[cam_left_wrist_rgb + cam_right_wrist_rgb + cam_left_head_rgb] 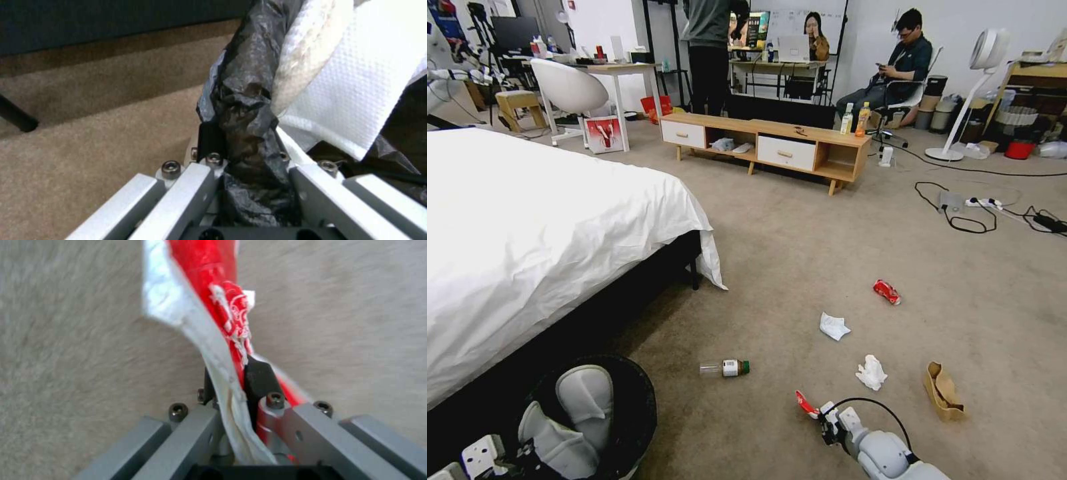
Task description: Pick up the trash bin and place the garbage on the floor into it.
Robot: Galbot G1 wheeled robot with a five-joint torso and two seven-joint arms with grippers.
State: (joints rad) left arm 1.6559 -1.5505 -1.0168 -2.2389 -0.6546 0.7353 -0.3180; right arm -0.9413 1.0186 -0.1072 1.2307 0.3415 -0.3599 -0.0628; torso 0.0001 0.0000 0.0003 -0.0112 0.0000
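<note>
Left gripper (249, 156) clamped on the bag-covered rim of the trash bin (627, 413), held low beside the bed (527, 233) at the robot's left. Right gripper (236, 383) pinching the flattened red-and-white paper cup (209, 313), its long axis running straight out from the jaws, just over the floor (800, 220). Bin mouth off to the left of the cup, with the small green-capped bottle (727, 367) lying on the carpet between them. Judged next: a leftward carry of the cup over the rim. Left on the floor: two tissues (834, 326), crushed can (886, 291), brown paper bag (942, 390), all nearer the right arm.
</note>
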